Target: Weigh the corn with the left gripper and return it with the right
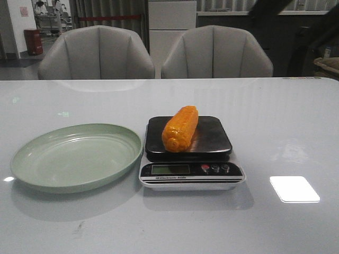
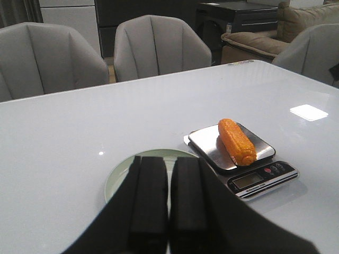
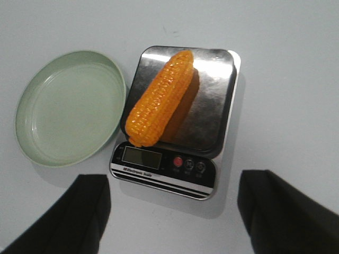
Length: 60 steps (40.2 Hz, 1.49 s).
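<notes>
1. The orange-yellow bumpy corn cob (image 1: 180, 128) lies aslant on the black metal platform of the small electronic kitchen scale (image 1: 192, 175), nothing holding it, so I judge the weighing half done.
2. The pale green round plastic plate (image 1: 32, 172) sits empty on the glossy white bench (image 1: 286, 132), at nine o'clock from the scale and just beside it.
3. The black left hand (image 2: 169, 203) hangs back over the plate, fingers pressed together on nothing.
4. The black right hand (image 3: 172, 211) moves quickly towards the scale from the upper right, fingers spread wide, empty.
5. Left to do: the right hand takes the cob back, probably to the plate.
</notes>
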Each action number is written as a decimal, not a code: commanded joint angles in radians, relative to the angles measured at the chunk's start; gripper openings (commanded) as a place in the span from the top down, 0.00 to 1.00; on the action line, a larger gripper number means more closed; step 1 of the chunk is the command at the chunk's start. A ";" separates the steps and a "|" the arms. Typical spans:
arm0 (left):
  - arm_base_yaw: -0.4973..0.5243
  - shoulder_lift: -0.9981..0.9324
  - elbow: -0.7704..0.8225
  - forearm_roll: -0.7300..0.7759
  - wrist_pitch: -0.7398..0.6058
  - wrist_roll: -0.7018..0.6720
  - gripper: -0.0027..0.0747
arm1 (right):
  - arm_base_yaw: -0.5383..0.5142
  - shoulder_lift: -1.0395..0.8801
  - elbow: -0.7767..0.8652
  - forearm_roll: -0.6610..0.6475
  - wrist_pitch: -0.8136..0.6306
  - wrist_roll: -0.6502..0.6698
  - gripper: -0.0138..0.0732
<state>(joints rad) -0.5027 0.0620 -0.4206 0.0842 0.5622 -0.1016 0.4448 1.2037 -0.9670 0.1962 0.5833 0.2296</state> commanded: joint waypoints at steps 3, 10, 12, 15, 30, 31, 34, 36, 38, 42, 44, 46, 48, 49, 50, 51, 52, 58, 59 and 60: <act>-0.001 0.014 -0.022 0.002 -0.085 0.001 0.82 | 0.046 0.151 -0.185 -0.031 0.018 0.069 0.16; -0.001 0.014 -0.022 0.002 -0.085 0.001 0.82 | 0.116 0.330 -0.359 -0.219 0.121 0.303 0.16; -0.001 0.014 -0.022 0.002 -0.085 0.001 0.82 | 0.131 0.380 -0.409 -0.257 0.148 0.370 0.16; -0.001 0.014 -0.022 0.002 -0.085 0.001 0.82 | 0.145 0.441 -0.468 -0.273 0.180 0.437 0.16; -0.001 0.014 -0.022 0.002 -0.085 0.001 0.82 | 0.179 0.689 -0.690 -0.269 0.354 0.569 0.16; -0.001 0.014 -0.022 0.002 -0.085 0.001 0.82 | 0.181 0.700 -0.698 -0.269 0.363 0.575 0.16; -0.001 0.014 -0.022 0.002 -0.085 0.001 0.82 | 0.182 0.731 -0.714 -0.268 0.374 0.598 0.16; -0.001 0.014 -0.022 0.002 -0.085 0.001 0.82 | 0.182 0.747 -0.716 -0.263 0.371 0.612 0.16; -0.001 0.014 -0.022 0.002 -0.085 0.001 0.82 | 0.182 0.759 -0.717 -0.260 0.366 0.622 0.17; -0.001 0.014 -0.022 0.002 -0.085 0.001 0.82 | 0.182 0.780 -0.717 -0.250 0.366 0.625 0.31; -0.001 0.014 -0.022 0.002 -0.085 0.001 0.82 | 0.182 0.787 -0.717 -0.246 0.366 0.625 0.45; -0.001 0.014 -0.022 0.002 -0.085 0.001 0.82 | 0.182 0.789 -0.717 -0.240 0.361 0.625 0.56; -0.001 0.014 -0.022 0.002 -0.085 0.001 0.82 | 0.182 0.789 -0.717 -0.231 0.348 0.625 0.67; -0.001 0.014 -0.022 0.002 -0.085 0.001 0.82 | 0.182 0.788 -0.718 -0.224 0.343 0.625 0.69; -0.001 0.014 -0.022 0.002 -0.085 0.001 0.82 | 0.182 0.786 -0.718 -0.216 0.342 0.625 0.68; -0.001 0.014 -0.022 0.002 -0.085 0.001 0.82 | 0.184 0.784 -0.721 -0.207 0.336 0.625 0.67; -0.001 0.014 -0.022 0.002 -0.085 0.001 0.82 | 0.186 0.784 -0.726 -0.196 0.337 0.624 0.67; -0.001 0.014 -0.022 0.002 -0.085 0.001 0.82 | 0.240 0.786 -0.782 -0.190 0.319 0.581 0.66; -0.001 0.014 -0.022 0.002 -0.085 0.001 0.82 | 0.250 0.786 -0.789 -0.189 0.305 0.570 0.66; -0.001 0.014 -0.022 0.002 -0.085 0.001 0.82 | 0.265 0.788 -0.798 -0.189 0.292 0.558 0.66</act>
<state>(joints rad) -0.5027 0.0620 -0.4206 0.0842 0.5586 -0.1016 0.6729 2.0484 -1.7073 0.0000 0.9361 0.8290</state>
